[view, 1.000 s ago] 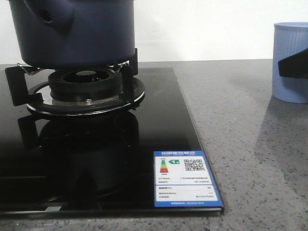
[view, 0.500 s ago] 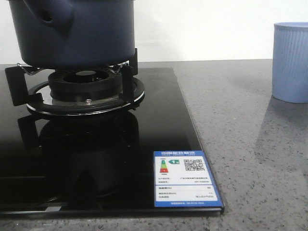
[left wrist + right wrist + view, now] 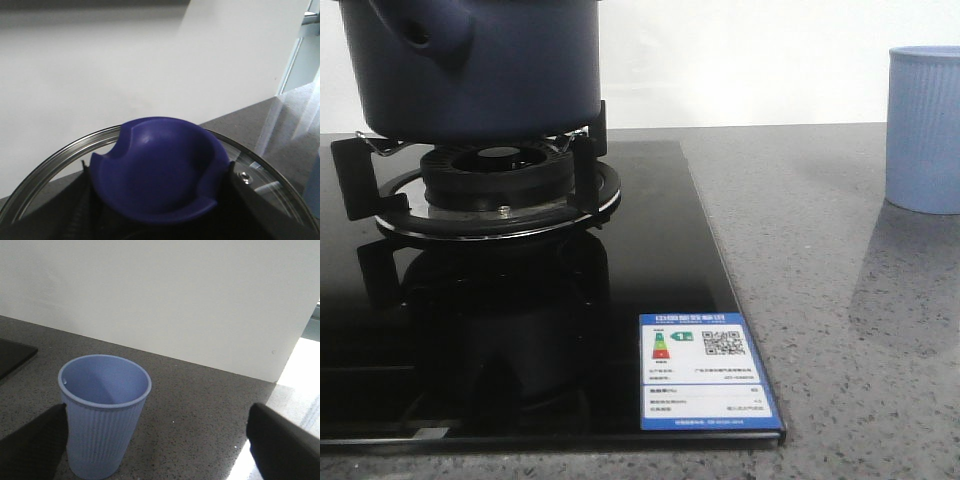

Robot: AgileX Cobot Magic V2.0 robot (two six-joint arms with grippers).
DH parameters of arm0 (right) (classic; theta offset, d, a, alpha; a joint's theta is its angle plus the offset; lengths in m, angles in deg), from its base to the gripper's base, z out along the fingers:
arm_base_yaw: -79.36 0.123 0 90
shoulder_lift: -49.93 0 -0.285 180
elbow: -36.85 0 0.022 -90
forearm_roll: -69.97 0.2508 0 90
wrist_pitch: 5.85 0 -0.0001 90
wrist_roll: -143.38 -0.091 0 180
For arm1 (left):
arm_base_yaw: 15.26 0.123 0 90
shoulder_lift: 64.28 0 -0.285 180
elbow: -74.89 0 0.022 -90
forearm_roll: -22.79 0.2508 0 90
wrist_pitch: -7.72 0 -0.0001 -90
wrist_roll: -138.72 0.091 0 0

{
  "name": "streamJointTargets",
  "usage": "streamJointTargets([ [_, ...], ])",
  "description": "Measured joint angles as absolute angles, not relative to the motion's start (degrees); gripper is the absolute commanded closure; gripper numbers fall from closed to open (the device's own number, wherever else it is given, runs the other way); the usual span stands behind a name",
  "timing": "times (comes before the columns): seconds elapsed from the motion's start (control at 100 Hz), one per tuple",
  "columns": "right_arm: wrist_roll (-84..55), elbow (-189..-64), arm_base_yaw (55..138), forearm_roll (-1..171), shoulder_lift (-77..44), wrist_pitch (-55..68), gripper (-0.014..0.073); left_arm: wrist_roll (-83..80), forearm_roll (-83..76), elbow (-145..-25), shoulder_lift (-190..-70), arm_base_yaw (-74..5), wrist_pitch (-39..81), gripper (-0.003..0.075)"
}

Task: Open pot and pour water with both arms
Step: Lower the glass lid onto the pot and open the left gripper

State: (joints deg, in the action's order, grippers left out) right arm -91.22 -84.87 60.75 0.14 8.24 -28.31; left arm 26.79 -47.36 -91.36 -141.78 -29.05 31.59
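The pot [image 3: 470,65] sits upright on the burner [image 3: 498,185] at ten o'clock, handle socket facing the camera. Left fingers [image 3: 80,210] pinch the glass lid's [image 3: 270,187] knob [image 3: 157,167]; right fingers [image 3: 30,445], spread, face the cup [image 3: 102,412].

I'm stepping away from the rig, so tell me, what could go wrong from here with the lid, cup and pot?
1. The left gripper holds the glass lid only by its blue knob; it could slip or swing.
2. The right gripper is open with the cup near one finger, so closing may tip it.
3. The pot perches on burner supports; a knock might shift it.
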Motion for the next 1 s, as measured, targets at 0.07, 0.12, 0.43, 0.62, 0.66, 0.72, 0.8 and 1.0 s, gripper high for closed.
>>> streamJointTargets([
  [0.07, -91.3, -84.9, 60.7, 0.1, 8.5, -28.2, -0.0059, 26.8, -47.4, -91.4, -143.0, -30.4, 31.9, 0.0412],
  [0.12, -91.3, -84.9, 60.7, 0.1, 8.6, -28.2, -0.0059, 26.8, -47.4, -91.4, -143.9, -31.5, 32.0, 0.0412],
  [0.43, -91.7, -84.7, 60.7, 0.1, 8.6, -28.2, -0.0059, 29.2, -47.4, -91.4, -147.7, -33.1, 31.3, 0.0412],
  [0.62, -91.8, -84.7, 60.7, 0.1, 8.6, -28.2, -0.0059, 29.3, -46.5, -91.4, -147.7, -33.1, 30.9, 0.0412],
  [0.66, -91.9, -84.7, 60.7, 0.1, 8.6, -28.2, -0.0059, 29.3, -46.1, -91.4, -147.7, -33.1, 31.0, 0.0412],
  [0.72, -91.9, -84.7, 60.7, 0.1, 8.6, -28.2, -0.0059, 29.3, -45.9, -91.4, -147.7, -33.1, 31.2, 0.0412],
  [0.8, -91.9, -84.7, 60.7, 0.1, 8.6, -28.2, -0.0059, 29.3, -45.6, -91.0, -147.7, -33.1, 31.3, 0.0412],
  [1.0, -91.9, -84.7, 60.7, 0.1, 8.6, -28.2, -0.0059, 29.3, -44.6, -89.1, -147.7, -33.1, 31.5, 0.0412],
])
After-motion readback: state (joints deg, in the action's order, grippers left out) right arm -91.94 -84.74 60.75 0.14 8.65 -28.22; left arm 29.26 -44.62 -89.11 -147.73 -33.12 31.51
